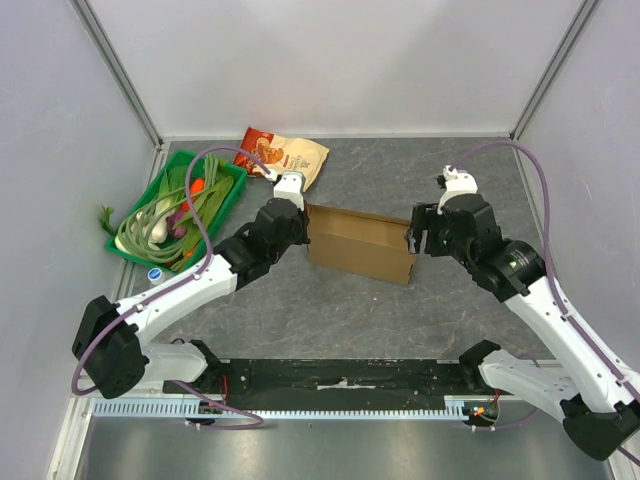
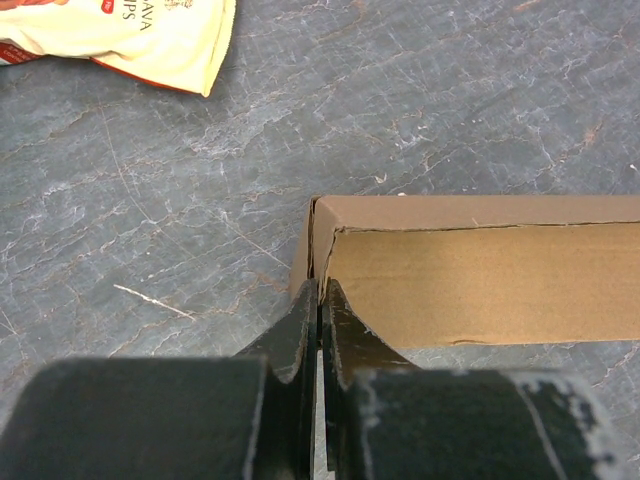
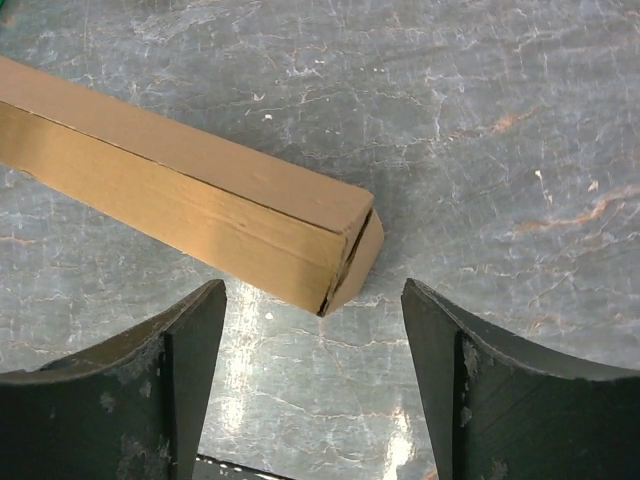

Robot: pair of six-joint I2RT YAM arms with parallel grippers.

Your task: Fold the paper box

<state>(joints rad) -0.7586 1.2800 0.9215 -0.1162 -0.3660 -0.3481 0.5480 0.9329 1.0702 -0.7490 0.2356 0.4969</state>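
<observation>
We see one grey, stone-patterned tabletop, and it carries everything else. Two arms reach over it from six o'clock: the left arm slants up toward the centre and the right arm bends in from four o'clock.

Next in size is the one paper box. It lies near the middle of the tabletop between the two arms, with its nine o'clock end a little farther from the bases than its three o'clock end. It is plain brown corrugated cardboard without print, folded into a long, low rectangular shape. A thin seam runs along its upper edge. At the three o'clock end, the right wrist view shows a flap standing slightly ajar, with a dark slit beside it.

One green tray sits at nine to ten o'clock, holding green and pale vegetables too tangled for us to count. One cream-and-red snack bag lies at eleven o'clock, beyond the box and apart from it.

The left fingers are pressed together with their tips at the box's nine o'clock corner. A cardboard edge is pinched between them. The right fingers stand wide apart just short of the three o'clock end, gripping nothing.
</observation>
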